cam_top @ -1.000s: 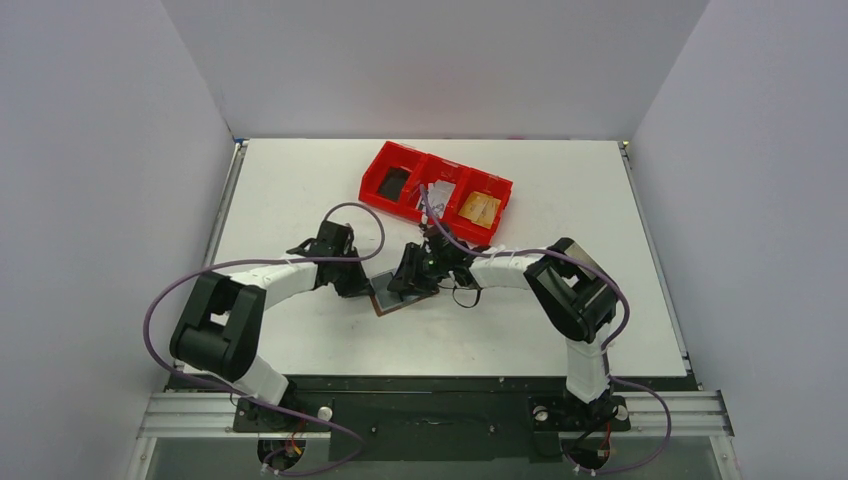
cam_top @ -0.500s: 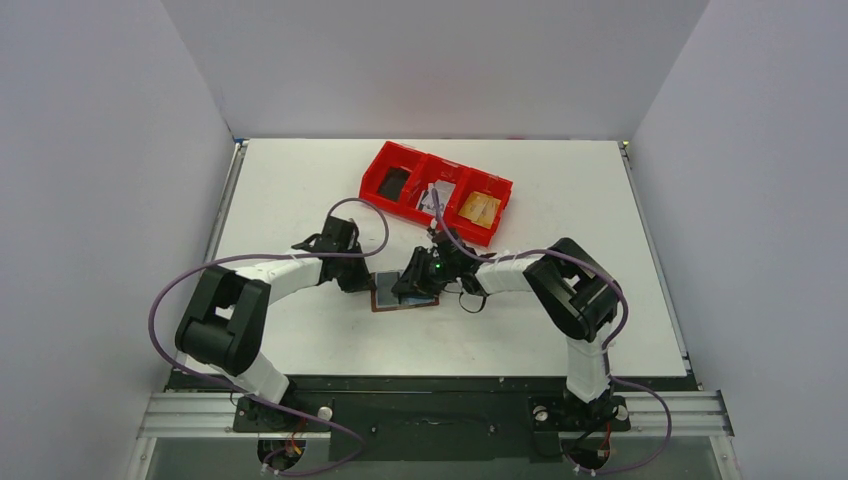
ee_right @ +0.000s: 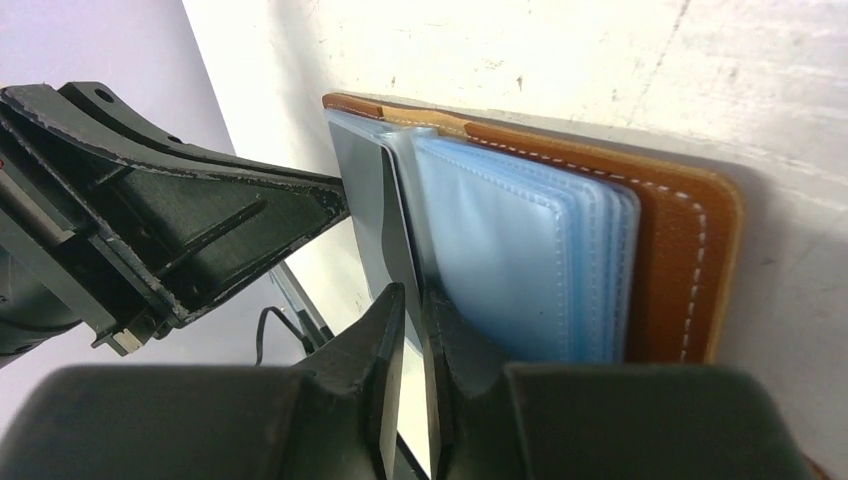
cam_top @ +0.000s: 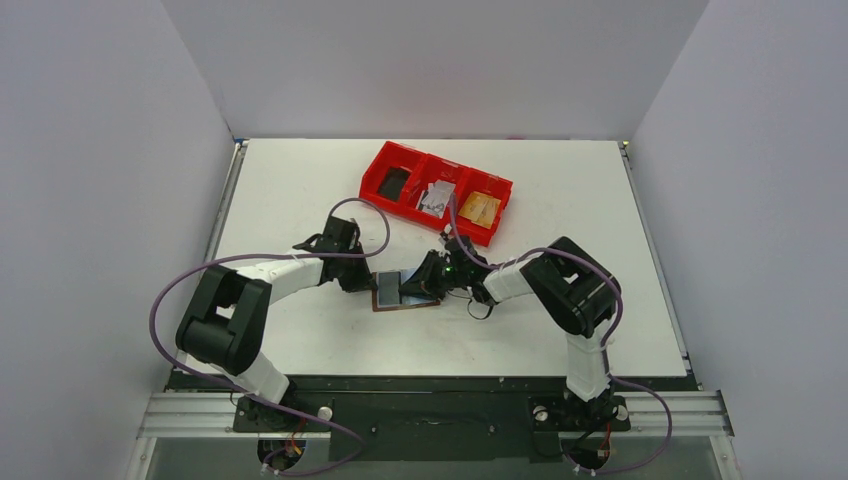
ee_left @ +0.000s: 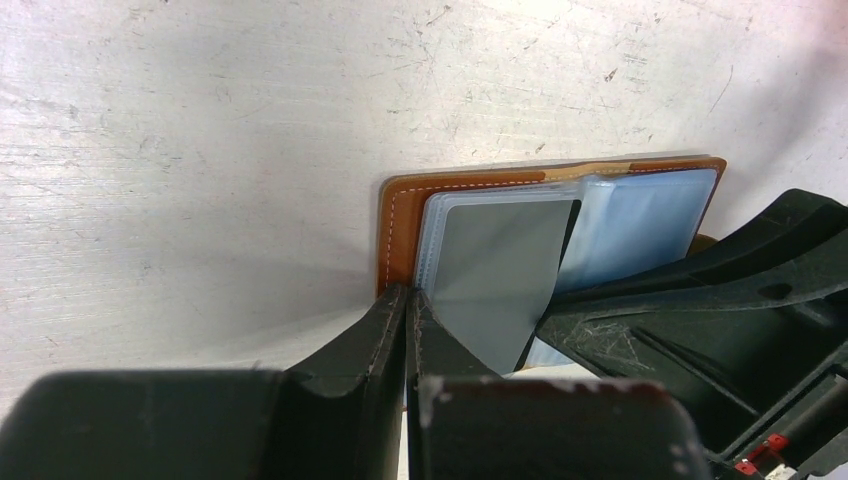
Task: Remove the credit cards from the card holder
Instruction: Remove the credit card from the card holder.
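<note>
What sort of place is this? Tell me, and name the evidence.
Probably a robotics lab test cell: a white table boxed in by plain walls, a left arm and right arm bolted to a metal rail, and a red sorting tray.

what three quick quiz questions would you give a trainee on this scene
1. True or false: the wallet lies shut on the table.
2. What is the right end effector pinching? A) a grey card B) a cable C) nothing
3. Fill in: seen from the top, the tan-gold item lies in the ___ compartment of the red tray.

Key: 1 false, it lies open with its blue sleeves showing; 2 C; 3 right.
</note>
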`<state>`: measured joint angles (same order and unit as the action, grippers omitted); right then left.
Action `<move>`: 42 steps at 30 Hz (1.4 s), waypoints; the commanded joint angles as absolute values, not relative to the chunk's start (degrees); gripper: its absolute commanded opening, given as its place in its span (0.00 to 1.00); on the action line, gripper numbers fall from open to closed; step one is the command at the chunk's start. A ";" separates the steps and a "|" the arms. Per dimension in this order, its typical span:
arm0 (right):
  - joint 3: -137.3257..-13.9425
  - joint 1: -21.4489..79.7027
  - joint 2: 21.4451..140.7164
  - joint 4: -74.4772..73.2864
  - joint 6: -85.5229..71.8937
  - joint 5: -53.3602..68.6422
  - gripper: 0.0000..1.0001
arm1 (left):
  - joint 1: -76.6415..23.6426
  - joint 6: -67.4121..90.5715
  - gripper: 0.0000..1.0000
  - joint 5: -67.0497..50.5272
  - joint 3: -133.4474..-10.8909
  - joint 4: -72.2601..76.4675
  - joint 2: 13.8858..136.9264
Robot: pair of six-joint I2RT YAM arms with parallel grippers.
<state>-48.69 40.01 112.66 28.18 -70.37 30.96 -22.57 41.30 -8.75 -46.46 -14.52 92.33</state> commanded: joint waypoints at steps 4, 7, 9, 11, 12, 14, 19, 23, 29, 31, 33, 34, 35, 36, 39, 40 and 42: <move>-49.04 40.25 113.29 34.29 -71.40 30.11 0.07 | -23.99 40.58 0.00 -9.11 -45.53 -16.23 94.56; -49.49 40.38 112.97 32.21 -69.77 29.28 0.05 | -24.08 40.48 0.00 -9.13 -45.48 -16.26 94.55; -50.11 40.66 112.33 29.57 -67.93 28.28 0.05 | -24.08 40.46 0.00 -9.14 -45.52 -16.26 94.61; -51.52 41.10 111.39 25.67 -65.44 27.01 0.05 | -24.08 40.44 0.00 -9.12 -45.53 -16.34 94.70; -52.04 41.34 111.15 22.68 -63.51 26.47 0.05 | -24.08 40.43 0.00 -9.09 -45.57 -16.30 94.73; -53.52 41.87 110.73 18.58 -61.31 25.05 0.05 | -24.08 40.47 0.00 -9.12 -45.61 -16.23 94.87; -55.64 42.94 110.55 14.09 -58.91 22.97 0.04 | -24.18 40.35 0.00 -9.20 -45.70 -16.30 95.04; -56.87 43.47 110.33 10.98 -57.52 21.71 0.00 | -24.18 40.27 0.00 -8.97 -45.77 -16.53 95.21; -56.98 43.45 107.87 6.21 -54.76 17.91 0.00 | -23.80 40.12 0.00 -7.51 -45.86 -17.93 95.96; -56.64 43.28 107.13 5.52 -54.26 17.14 0.00 | -23.63 39.78 0.00 -7.16 -45.80 -18.24 96.36; -56.01 43.03 106.63 5.30 -54.18 16.82 0.00 | -23.42 39.58 0.00 -6.86 -45.67 -18.50 96.65; -55.64 42.87 106.42 5.33 -54.16 16.73 0.00 | -23.36 39.48 0.00 -6.86 -45.64 -18.58 96.75; -55.42 42.71 106.30 5.35 -54.15 16.67 0.00 | -23.26 39.36 0.00 -6.70 -45.62 -18.65 96.90; -55.10 42.67 106.09 5.45 -54.23 16.63 0.00 | -23.23 39.32 0.00 -6.65 -45.62 -18.75 96.92; -54.66 42.32 105.65 5.62 -54.32 16.67 0.00 | -23.13 39.18 0.00 -6.34 -45.59 -18.87 97.09; -54.49 42.30 105.42 5.62 -54.32 16.63 0.00 | -23.12 39.10 0.00 -6.38 -45.59 -18.88 97.11; -54.27 42.06 105.08 5.65 -54.24 16.57 0.00 | -23.04 39.03 0.00 -6.31 -45.67 -18.88 97.11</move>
<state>-55.33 42.72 107.96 7.18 -55.90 19.27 -22.68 41.19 -9.15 -47.29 -14.81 93.45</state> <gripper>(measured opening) 0.003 0.003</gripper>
